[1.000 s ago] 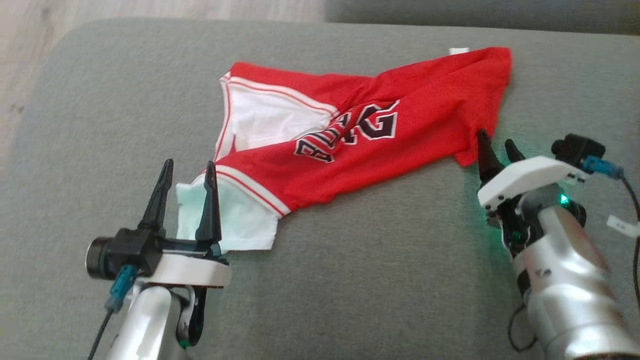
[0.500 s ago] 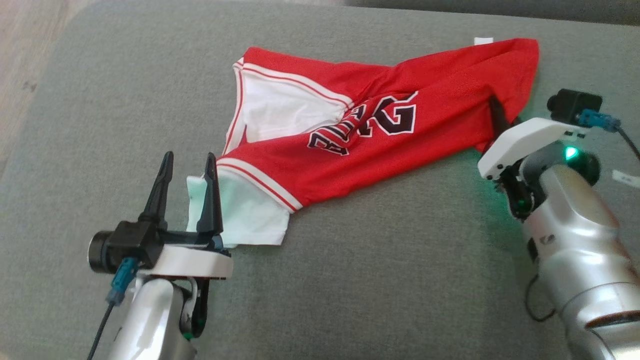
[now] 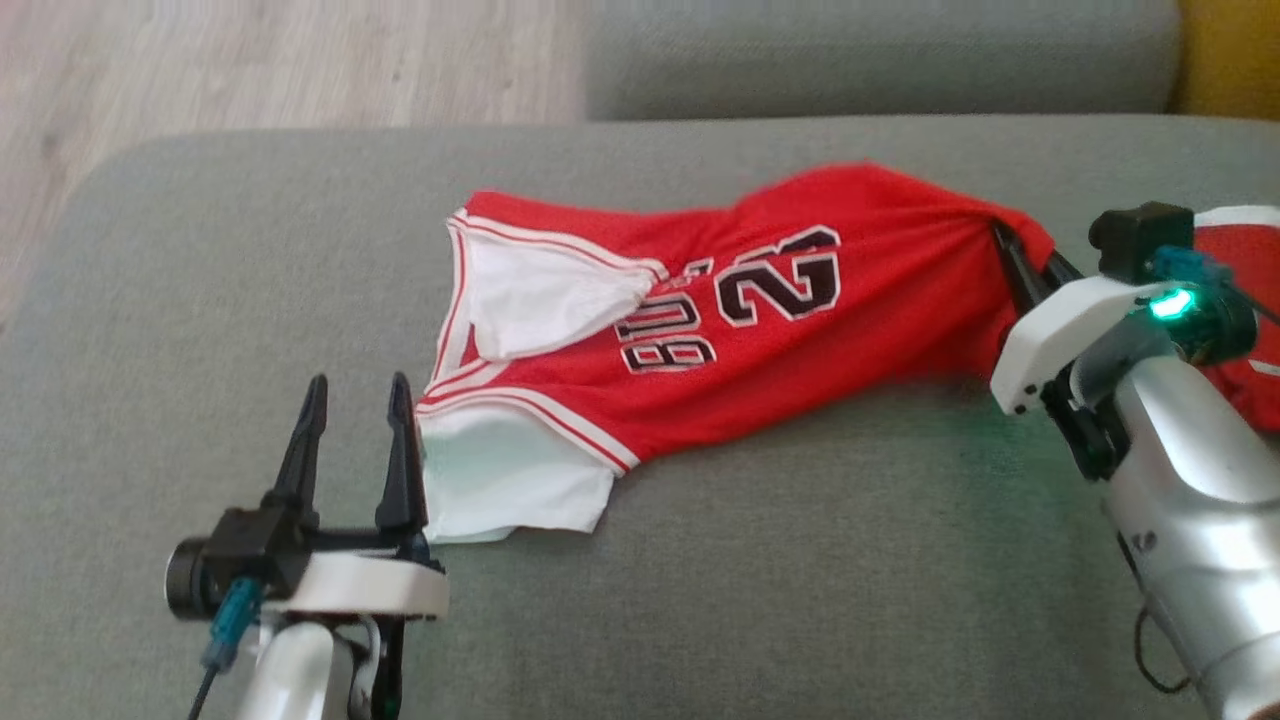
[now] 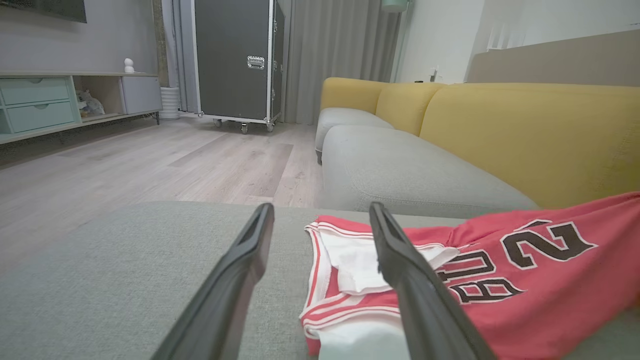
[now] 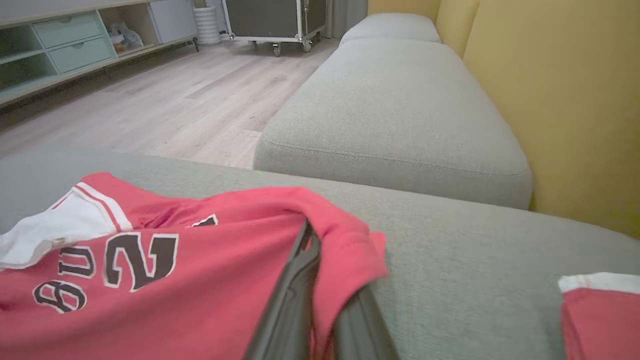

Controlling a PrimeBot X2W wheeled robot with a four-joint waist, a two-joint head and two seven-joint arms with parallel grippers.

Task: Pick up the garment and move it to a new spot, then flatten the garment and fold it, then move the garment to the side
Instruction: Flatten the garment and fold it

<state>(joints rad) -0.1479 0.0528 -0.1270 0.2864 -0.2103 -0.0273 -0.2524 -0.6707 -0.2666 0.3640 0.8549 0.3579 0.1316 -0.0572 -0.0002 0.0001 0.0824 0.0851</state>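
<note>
Red mesh with white trim, the garment (image 3: 720, 340) lies crumpled and stretched across the grey seat cushion (image 3: 800, 600), number side up, with one white-lined end folded over near the left. The right pincer (image 3: 1020, 262) is clamped on a bunch of red fabric at the garment's right end, the cloth draped over its fingers and lifted slightly off the cushion. The left pincer (image 3: 358, 390) stands with its fingers spread and nothing between them, just beside the white corner at the garment's near left. This looks like the flattening step, with the right end being pulled out to spread the garment. The next move probably calls for the right pincer to spread its end out on the cushion and let go, while the left stays open. There is plenty of bare cushion toward the robot and to the left, though the cushion rounds off there toward the wooden floor (image 3: 250, 70). On the right the room is tighter: a second red piece (image 3: 1240, 380) lies close behind the right arm, and the yellow backrest (image 5: 575, 100) rises beyond it.
</note>
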